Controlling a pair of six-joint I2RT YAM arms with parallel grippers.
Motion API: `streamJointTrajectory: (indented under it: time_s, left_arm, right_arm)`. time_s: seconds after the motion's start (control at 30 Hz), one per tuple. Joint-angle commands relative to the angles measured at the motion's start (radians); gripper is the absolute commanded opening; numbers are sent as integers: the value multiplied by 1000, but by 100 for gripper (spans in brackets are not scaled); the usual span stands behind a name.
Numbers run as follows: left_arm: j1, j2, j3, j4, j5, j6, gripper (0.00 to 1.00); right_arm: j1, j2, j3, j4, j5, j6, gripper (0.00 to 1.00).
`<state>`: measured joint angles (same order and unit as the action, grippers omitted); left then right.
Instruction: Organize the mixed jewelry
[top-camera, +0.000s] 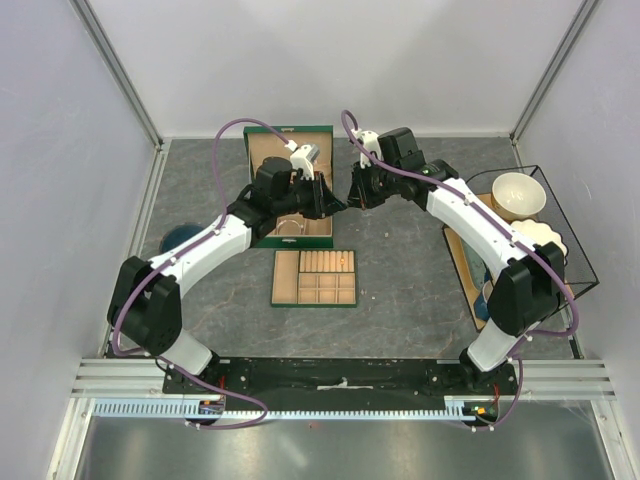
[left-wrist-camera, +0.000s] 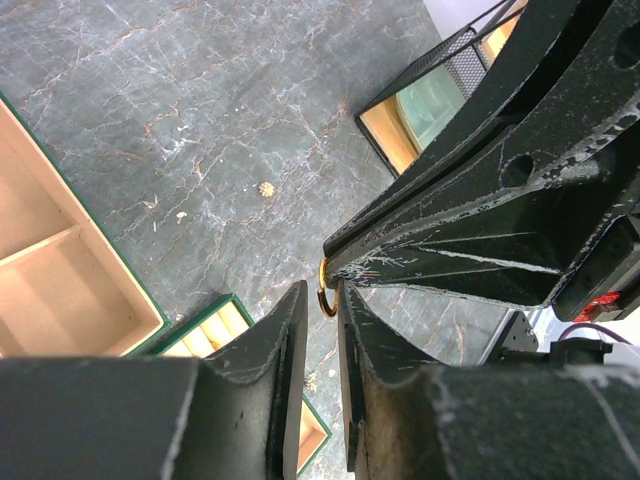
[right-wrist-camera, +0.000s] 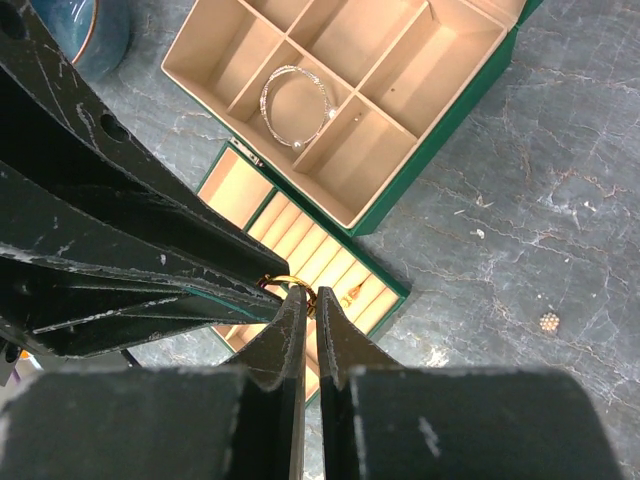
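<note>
My two grippers meet tip to tip in mid-air above the table, just right of the green box (top-camera: 270, 150). A small gold ring (left-wrist-camera: 326, 292) hangs between them and also shows in the right wrist view (right-wrist-camera: 290, 282). My right gripper (right-wrist-camera: 313, 295) is shut on the ring's edge. My left gripper (left-wrist-camera: 322, 290) has its jaws a narrow gap apart around the ring's other side. A thin silver bangle (right-wrist-camera: 295, 105) lies in a compartment of the green box. A tiny gold piece (right-wrist-camera: 352, 292) sits in the tan tray (top-camera: 314, 290) below.
A black wire basket (top-camera: 575, 230) with a cream bowl (top-camera: 518, 193) and other dishes stands at the right. A dark blue cup (top-camera: 182, 238) sits at the left. A small round beaded piece of jewelry lies on the grey table.
</note>
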<state>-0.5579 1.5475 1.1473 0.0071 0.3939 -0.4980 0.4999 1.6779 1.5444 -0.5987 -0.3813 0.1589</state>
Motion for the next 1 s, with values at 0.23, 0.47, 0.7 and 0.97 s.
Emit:
streamJointTrajectory:
  time_s: [0.23, 0.47, 0.7, 0.97]
  left_arm:
    - [-5, 14, 34, 45, -7, -22, 15]
    - [-5, 16, 31, 44, -7, -24, 1]
    - [-5, 8, 23, 42, -21, -13, 1]
    - [0, -3, 22, 37, -4, 18, 2]
  right_arm:
    - [3, -38, -9, 34, -18, 10, 6]
    - [3, -46, -17, 36, -19, 4, 10]
    - [3, -66, -29, 36, -37, -5, 33]
    - [-1, -122, -41, 24, -42, -27, 52]
